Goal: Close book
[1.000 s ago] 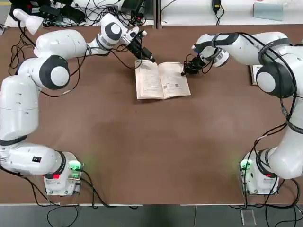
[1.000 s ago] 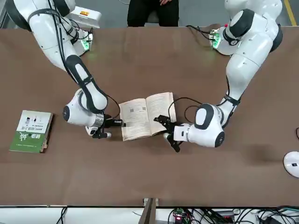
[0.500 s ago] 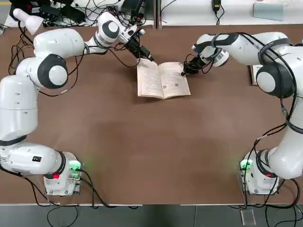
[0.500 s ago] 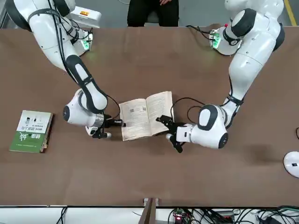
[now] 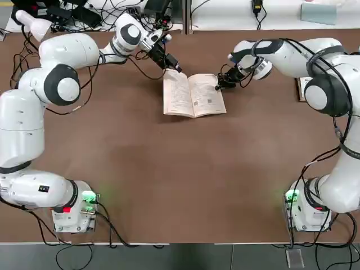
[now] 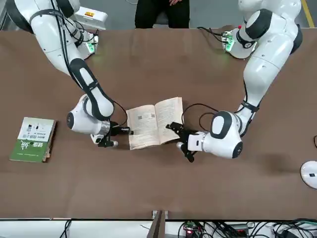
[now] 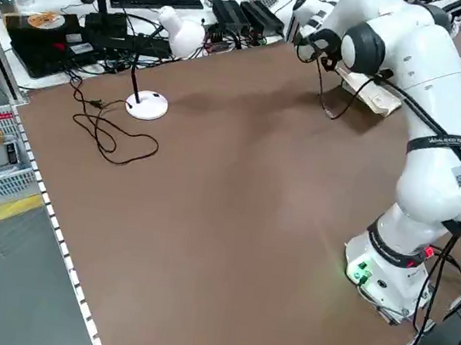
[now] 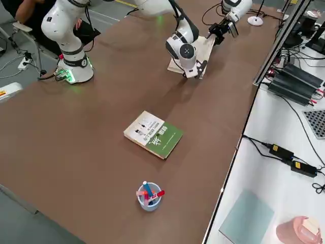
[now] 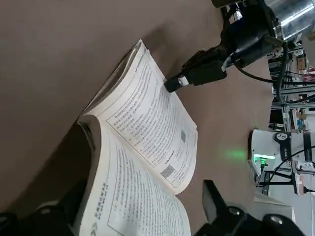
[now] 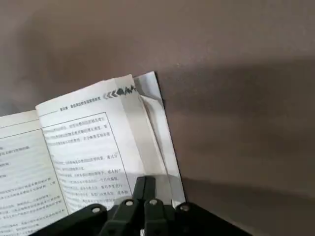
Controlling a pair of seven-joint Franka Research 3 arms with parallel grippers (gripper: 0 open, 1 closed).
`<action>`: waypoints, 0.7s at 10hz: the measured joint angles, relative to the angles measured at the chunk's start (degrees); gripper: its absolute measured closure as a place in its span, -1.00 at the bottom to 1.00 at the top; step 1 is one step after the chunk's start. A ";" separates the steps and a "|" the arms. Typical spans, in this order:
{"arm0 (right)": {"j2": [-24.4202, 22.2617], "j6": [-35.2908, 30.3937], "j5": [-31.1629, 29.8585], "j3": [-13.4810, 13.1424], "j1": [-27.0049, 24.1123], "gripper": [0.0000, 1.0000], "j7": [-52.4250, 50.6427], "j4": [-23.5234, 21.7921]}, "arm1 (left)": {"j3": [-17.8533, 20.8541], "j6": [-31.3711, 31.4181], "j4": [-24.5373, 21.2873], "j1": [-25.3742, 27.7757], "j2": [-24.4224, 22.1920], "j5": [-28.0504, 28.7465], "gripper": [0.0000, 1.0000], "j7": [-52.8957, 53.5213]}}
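Currently, the left gripper [image 9: 145, 189] is held with jaws wide at the open book [image 9: 147, 118]; the right gripper's [image 10: 145, 180] are shut by its page edge. Markers [image 8: 148, 190] are kept in a cup [image 8: 149, 205] toward the surface's [image 8: 76, 162] right edge.

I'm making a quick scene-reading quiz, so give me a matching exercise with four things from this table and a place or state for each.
1. open book
2. green-and-white book
3. right gripper
4. left gripper

A. fingers spread apart, at the open book's left-hand page in the top view
B. lies closed on the table
C. fingers shut, at the edge of the right-hand page in the top view
D. pages face up, between the two grippers

Pairs: 1-D, 2-B, 3-C, 4-A
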 joint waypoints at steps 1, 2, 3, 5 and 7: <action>0.00 0.00 0.00 0.00 0.00 0.98 0.00 0.00 | 0.00 -0.31 0.10 0.05 0.00 0.00 -0.98 -0.60; 0.00 0.00 0.00 0.00 0.00 0.98 0.00 0.00 | -0.01 -0.64 0.23 0.09 -0.02 0.00 -0.98 -1.34; 0.00 0.00 0.00 0.00 0.00 0.98 0.00 0.00 | -0.02 -0.90 0.36 0.09 -0.07 0.00 -0.98 -1.93; 0.00 0.00 0.00 0.00 0.00 0.98 0.00 0.00 | -0.15 -1.06 0.59 0.09 -0.16 0.00 -0.98 -3.69; 0.00 0.00 0.00 0.00 0.00 0.98 0.00 0.00 | -0.43 -1.22 0.71 0.09 -0.44 0.00 -0.98 -5.74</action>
